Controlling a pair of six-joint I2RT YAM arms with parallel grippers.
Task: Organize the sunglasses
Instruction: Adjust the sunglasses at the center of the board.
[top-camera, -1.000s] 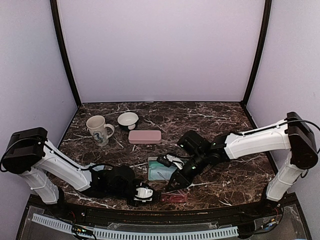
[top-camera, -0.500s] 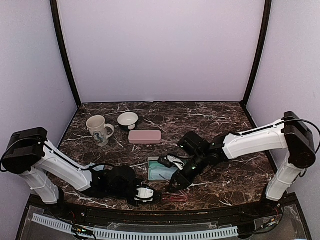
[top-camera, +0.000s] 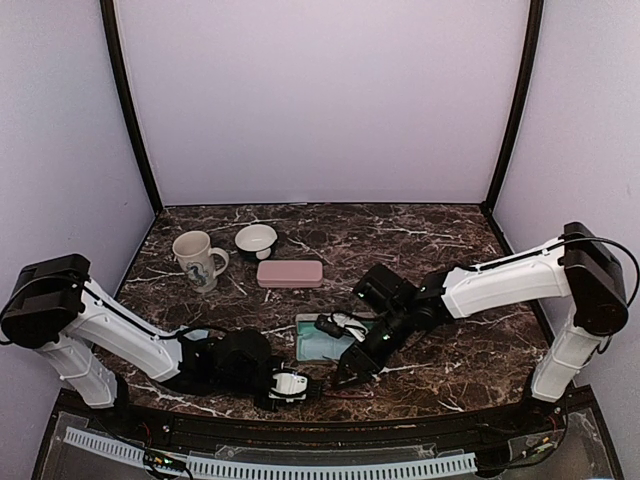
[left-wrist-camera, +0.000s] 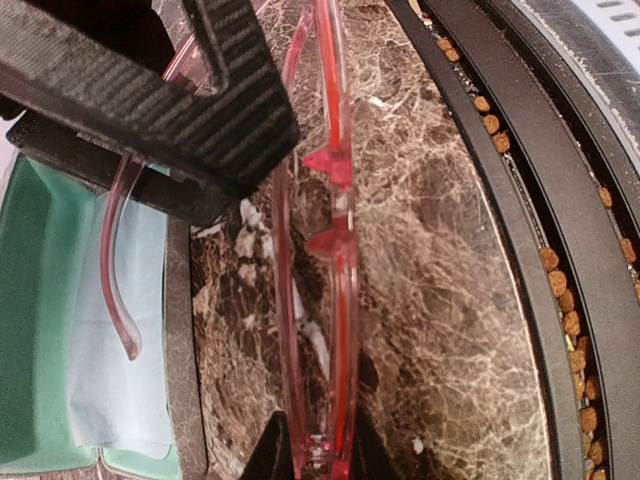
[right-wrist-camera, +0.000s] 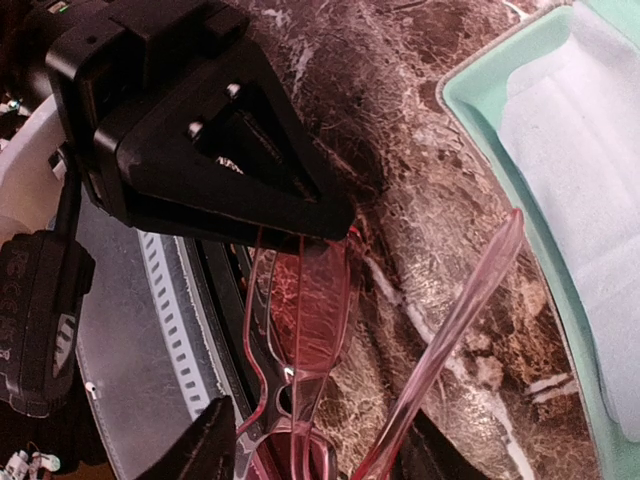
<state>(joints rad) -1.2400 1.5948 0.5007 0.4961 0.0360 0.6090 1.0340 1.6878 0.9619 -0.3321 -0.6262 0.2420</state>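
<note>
Table: dark marbled top (top-camera: 450, 230); I read the clock from above, twelve at the far wall.
Red glasses (left-wrist-camera: 338, 240): at six o'clock, hard by the near edge, between the two grippers. One temple is swung out toward the green case. Whether the pair rests on the table or is lifted off it, I cannot tell.
Left gripper (left-wrist-camera: 318, 455): stretched in from eight o'clock, low over the table. Its fingers are narrow and pinch one end of the red frame.
Right gripper (right-wrist-camera: 320, 452): stretched in from three o'clock, tipped down over the other end of the pair. Its fingers are set apart, with frame and temple between them. Whether the pads touch, I cannot tell.
Green case (top-camera: 303, 348): open, a little toward six from centre, just beside the glasses on their twelve o'clock side.
Blue cloth (right-wrist-camera: 585, 190): lying inside the green case.
Pink case (top-camera: 290, 273): shut and flat, a little toward eleven from centre, well apart from both grippers.
Mug (top-camera: 198, 258): upright at ten o'clock, handle at its own three.
Bowl (top-camera: 256, 240): white, just beside the mug, toward eleven.
</note>
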